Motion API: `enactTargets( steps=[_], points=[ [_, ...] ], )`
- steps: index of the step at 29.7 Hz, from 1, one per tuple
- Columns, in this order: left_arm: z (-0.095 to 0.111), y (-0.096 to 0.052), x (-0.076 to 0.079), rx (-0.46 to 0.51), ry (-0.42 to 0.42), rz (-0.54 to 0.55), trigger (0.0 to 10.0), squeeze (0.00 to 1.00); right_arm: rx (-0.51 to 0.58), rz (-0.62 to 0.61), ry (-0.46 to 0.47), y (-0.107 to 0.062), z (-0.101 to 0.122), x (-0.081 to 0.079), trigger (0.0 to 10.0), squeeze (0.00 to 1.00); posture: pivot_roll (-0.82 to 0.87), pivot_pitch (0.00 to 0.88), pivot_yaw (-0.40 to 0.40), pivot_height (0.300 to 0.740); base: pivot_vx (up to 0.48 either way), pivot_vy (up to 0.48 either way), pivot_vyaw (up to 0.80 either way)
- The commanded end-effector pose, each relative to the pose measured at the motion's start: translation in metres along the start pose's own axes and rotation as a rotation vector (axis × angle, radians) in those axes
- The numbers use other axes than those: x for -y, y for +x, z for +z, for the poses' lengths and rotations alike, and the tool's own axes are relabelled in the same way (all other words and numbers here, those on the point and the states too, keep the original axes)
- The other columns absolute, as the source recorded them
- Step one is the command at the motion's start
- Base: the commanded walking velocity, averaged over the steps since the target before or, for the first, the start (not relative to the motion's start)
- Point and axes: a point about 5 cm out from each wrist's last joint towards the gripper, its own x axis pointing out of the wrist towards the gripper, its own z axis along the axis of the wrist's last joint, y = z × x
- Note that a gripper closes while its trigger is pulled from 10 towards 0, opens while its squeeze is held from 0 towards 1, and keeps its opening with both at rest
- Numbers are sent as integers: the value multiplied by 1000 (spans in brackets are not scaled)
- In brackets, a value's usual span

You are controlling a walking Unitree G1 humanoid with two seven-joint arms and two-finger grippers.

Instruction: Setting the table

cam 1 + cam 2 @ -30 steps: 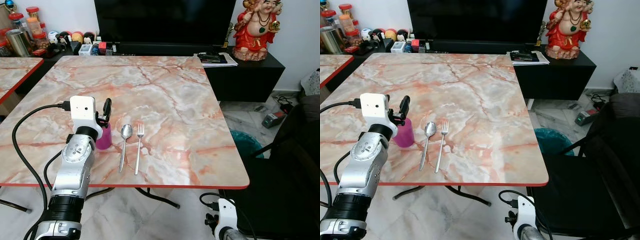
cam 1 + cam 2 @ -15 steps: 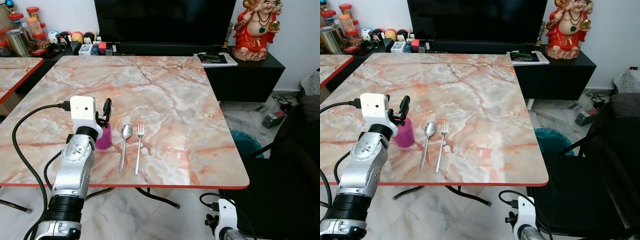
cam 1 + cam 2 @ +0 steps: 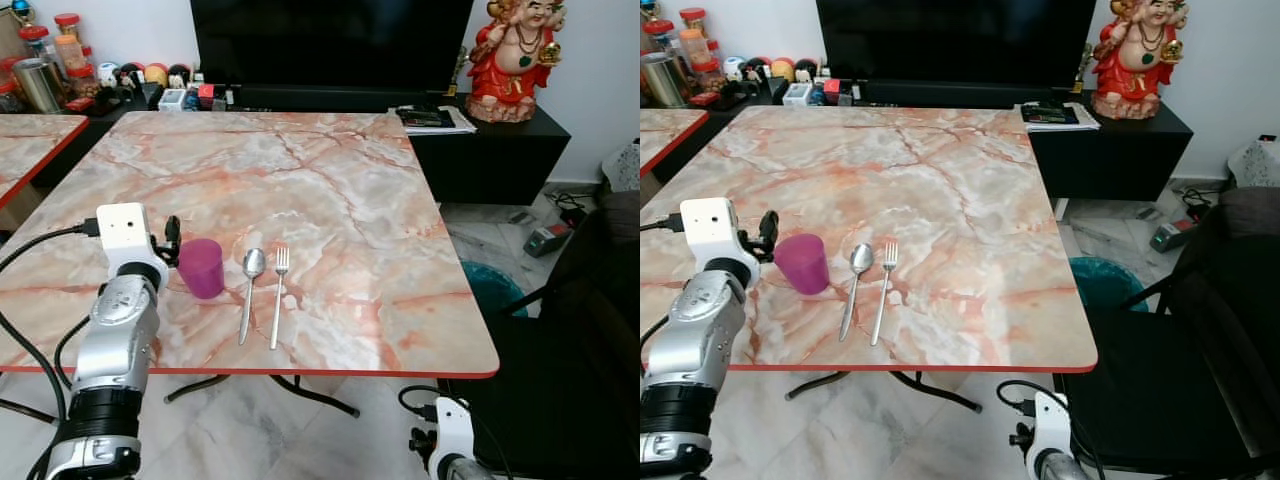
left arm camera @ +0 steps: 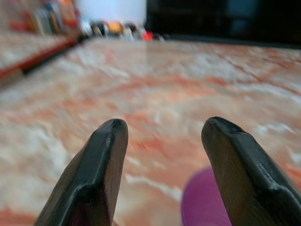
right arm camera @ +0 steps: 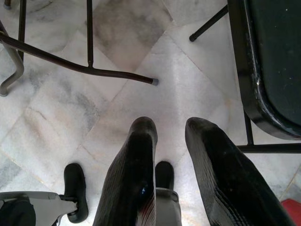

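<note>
Left eye view: your left gripper (image 3: pixel 172 240) sits just left of the upright purple cup (image 3: pixel 202 267), fingers spread, clear of it. Cup stands on the marble table (image 3: pixel 330 190), beside spoon (image 3: pixel 249 290) and fork (image 3: pixel 278 293). Right gripper (image 5: pixel 169 136) hangs over the floor, fingers parted, empty.

A purple cup (image 3: pixel 202 267) stands upright near the worktop's (image 3: pixel 330 180) front edge. Just to its right lie a spoon (image 3: pixel 248 290) and fork (image 3: pixel 278 294), side by side, handles toward the edge.
</note>
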Motion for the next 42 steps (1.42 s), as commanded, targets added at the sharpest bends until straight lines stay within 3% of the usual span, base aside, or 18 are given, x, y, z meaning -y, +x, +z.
enactTargets(
  steps=[1,4,11,12,24,25,28,35,42],
  points=[
    [2,3,1,-34,-35,-40,10000,0,-1,-2,8,0,1,0,10000,0,70,0,-45,740,0,0,0],
    [1,3,-2,-72,-61,-73,10000,0,-2,-1,7,0,1,0,10000,0,72,0,-42,740,0,0,0],
    [11,4,-7,-39,-107,-80,10000,0,-5,1,7,0,1,0,10000,0,74,0,-42,740,0,0,0],
    [14,4,-6,-32,-120,-88,10000,1000,-5,2,7,0,1,0,10000,0,74,0,-41,740,0,0,0],
    [15,6,-3,-97,-166,-125,10000,1000,-5,1,7,0,1,0,10000,0,72,0,-38,740,0,0,0],
    [15,6,-3,-100,-168,-130,10000,0,-6,1,7,0,0,0,10000,0,71,0,-34,740,0,0,0],
    [15,6,-3,-101,-171,-133,10000,0,-7,2,7,0,0,0,10000,0,72,0,-34,740,0,0,0],
    [17,11,-16,-221,-133,-66,10000,0,-8,4,7,0,-1,-1,10000,0,74,0,-30,740,0,0,0],
    [9,8,-12,-298,-140,-127,10000,0,-10,5,6,0,-1,-1,10000,0,73,0,-28,740,0,0,0]
  ],
)
